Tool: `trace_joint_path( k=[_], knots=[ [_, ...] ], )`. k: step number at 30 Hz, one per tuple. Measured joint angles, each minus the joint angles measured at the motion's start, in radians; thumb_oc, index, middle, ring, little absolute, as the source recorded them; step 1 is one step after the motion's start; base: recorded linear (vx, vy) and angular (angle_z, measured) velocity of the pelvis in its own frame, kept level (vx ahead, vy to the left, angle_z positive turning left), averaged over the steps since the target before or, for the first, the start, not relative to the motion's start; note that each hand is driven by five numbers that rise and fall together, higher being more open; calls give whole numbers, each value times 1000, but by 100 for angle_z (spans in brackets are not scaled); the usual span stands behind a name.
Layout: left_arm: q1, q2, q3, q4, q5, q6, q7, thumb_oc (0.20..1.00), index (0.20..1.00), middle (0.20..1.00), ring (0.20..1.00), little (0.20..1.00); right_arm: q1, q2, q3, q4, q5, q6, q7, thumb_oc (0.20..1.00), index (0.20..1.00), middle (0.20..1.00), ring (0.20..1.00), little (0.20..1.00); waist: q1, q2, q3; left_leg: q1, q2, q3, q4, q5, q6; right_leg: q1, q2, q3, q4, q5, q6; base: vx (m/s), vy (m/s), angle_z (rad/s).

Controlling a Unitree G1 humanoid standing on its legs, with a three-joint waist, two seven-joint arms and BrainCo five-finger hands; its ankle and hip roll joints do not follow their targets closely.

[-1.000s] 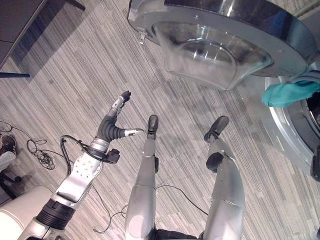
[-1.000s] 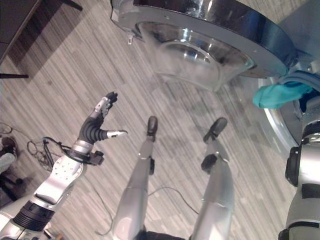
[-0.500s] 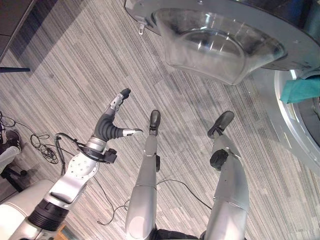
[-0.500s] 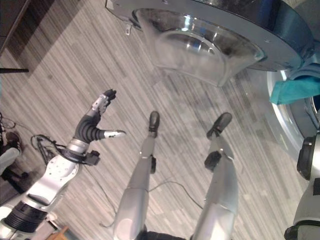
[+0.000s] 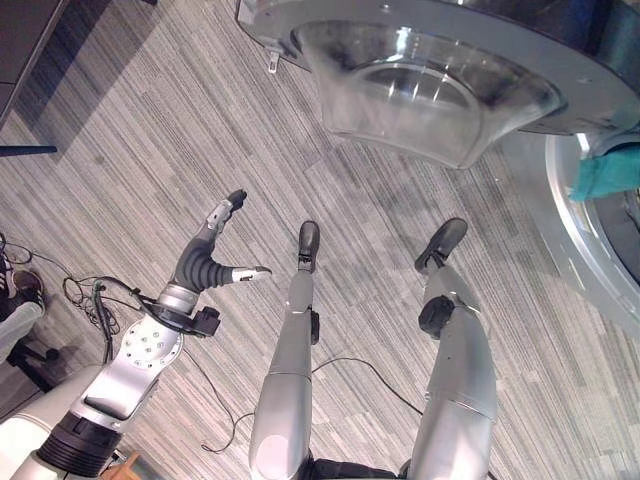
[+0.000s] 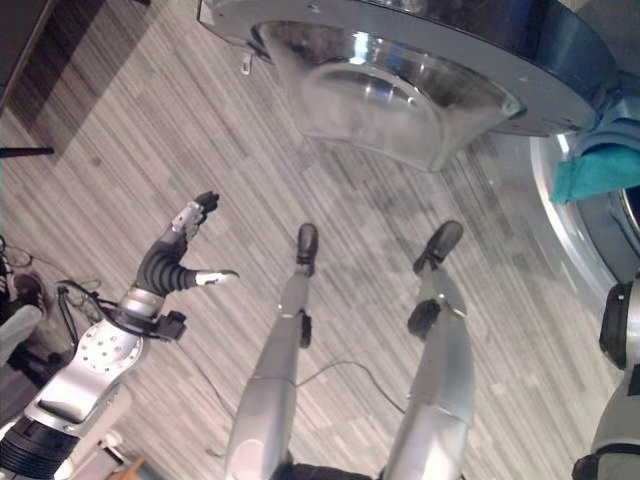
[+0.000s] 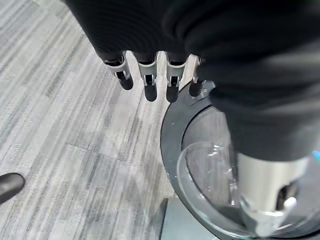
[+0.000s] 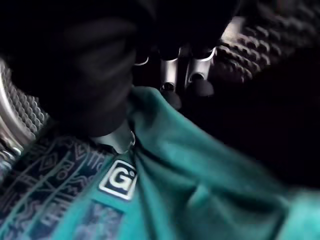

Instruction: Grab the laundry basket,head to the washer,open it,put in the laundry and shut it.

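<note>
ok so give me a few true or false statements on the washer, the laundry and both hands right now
1. The washer door is open. True.
2. The left hand holds the teal garment. False: it is open over the floor, holding nothing.
3. The teal garment hangs at the rim of the washer opening. True.
4. The right hand is beside the basket. False: it is inside the dark drum, its fingers at the teal garment.
</note>
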Motion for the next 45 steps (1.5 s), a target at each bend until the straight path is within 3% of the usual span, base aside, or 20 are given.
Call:
trace_joint_path(
  k=[3,6,10,11,12,14,18,20,23,25,28,31,35,38,45],
  knots=[
    [4,24,4,-4,0,0,-5,1000,1000,1000,1000,1000,-57,-4,-44,134,26,35,46,200,200,200,200,200,3,-1,1,-7,-4,-1,10,-1,1,0,-4,0,0,2,-3,14,-41,4],
    [26,36,10,-4,0,2,-4,1000,1000,1000,1000,1000,-13,-9,-136,50,57,33,37,200,200,200,200,200,-4,-2,1,-6,-5,-3,10,-1,1,6,-5,-1,-2,3,-3,-4,-21,2],
    [27,43,2,-5,0,3,-5,1000,1000,1000,1000,1000,26,-9,-128,-27,68,14,17,200,200,200,200,200,-1,-9,5,6,-6,2,11,-2,3,13,-5,2,-4,8,-7,-4,-2,-2],
    [27,55,-8,-5,0,2,-9,1000,1000,1000,1000,1000,33,-8,-113,-46,68,12,18,1000,1000,1000,1000,1000,-1,-9,5,6,-6,3,13,-2,3,13,-5,4,-4,10,-9,1,-15,-6],
    [-1,58,-36,10,-10,1,-28,1000,1000,1000,1000,1000,22,-5,39,-15,103,14,104,1000,1000,1000,1000,1000,5,-9,6,4,-6,9,31,-7,10,15,-3,9,-4,14,-10,6,-18,-6],
    [-22,49,-61,10,-37,-1,-46,1000,1000,1000,1000,1000,10,5,94,-16,138,17,184,1000,1000,1000,1000,1000,4,-8,5,2,-6,16,46,-13,19,15,-1,14,-6,18,-12,15,-2,-7],
    [-13,33,-51,10,-48,-2,-66,1000,1000,1000,1000,1000,28,63,63,-51,207,16,284,1000,1000,1000,1000,1000,-13,-17,-1,1,6,16,64,-20,17,23,11,17,-10,14,-2,13,39,-7],
    [3,23,-30,16,-51,-1,-67,1000,1000,1000,1000,1000,127,106,2,-215,262,-19,306,1000,1000,1000,1000,1000,-27,-31,-4,3,17,14,74,-25,13,39,28,17,-29,15,6,-30,71,-10],
    [42,-11,13,22,-79,3,-70,1000,1000,1000,1000,1000,424,187,-174,-665,371,-120,287,1000,1000,1000,1000,1000,-67,-52,-4,8,24,16,82,-35,6,51,41,17,-46,19,10,21,35,-9],
    [60,-9,39,37,-77,3,-78,1000,1000,1000,1000,1000,639,228,-272,-940,378,-183,332,1000,1000,1000,1000,1000,-83,-53,-4,19,32,22,73,-36,5,65,59,34,-67,22,16,-8,51,-13],
    [61,-5,57,57,-77,-1,-78,1000,1000,1000,1000,1000,763,302,-318,-1073,348,-243,326,1000,1000,1000,1000,1000,-102,-53,-5,50,37,26,70,-44,2,95,66,35,-81,27,24,-7,57,-9],
    [93,-4,104,37,-75,-13,-77,1000,1000,1000,1000,1000,975,381,-352,-1338,176,-269,274,1000,1000,1000,1000,1000,-110,-52,-5,66,39,27,59,-46,3,112,71,33,-95,28,24,-5,83,0],
    [120,-2,116,25,-76,-11,-77,1000,1000,1000,1000,1000,1094,451,-323,-1354,54,-276,293,1000,1000,1000,1000,1000,-117,-53,-5,83,39,26,63,-55,-1,143,73,28,-110,30,25,0,32,1],
    [160,0,118,-1,-76,-14,-78,1000,1000,1000,1000,1000,1141,535,-237,-1233,21,-244,326,1000,1000,1000,1000,1000,-112,-64,-7,105,39,26,72,-70,1,177,74,26,-123,30,26,-6,12,1],
    [181,35,119,-5,-76,-15,-64,1000,1000,1000,1000,1000,865,561,-224,-943,29,-216,302,1000,1000,1000,1000,1000,-77,-67,-6,77,37,12,79,-73,2,166,73,13,-128,34,30,3,4,3]
  ],
)
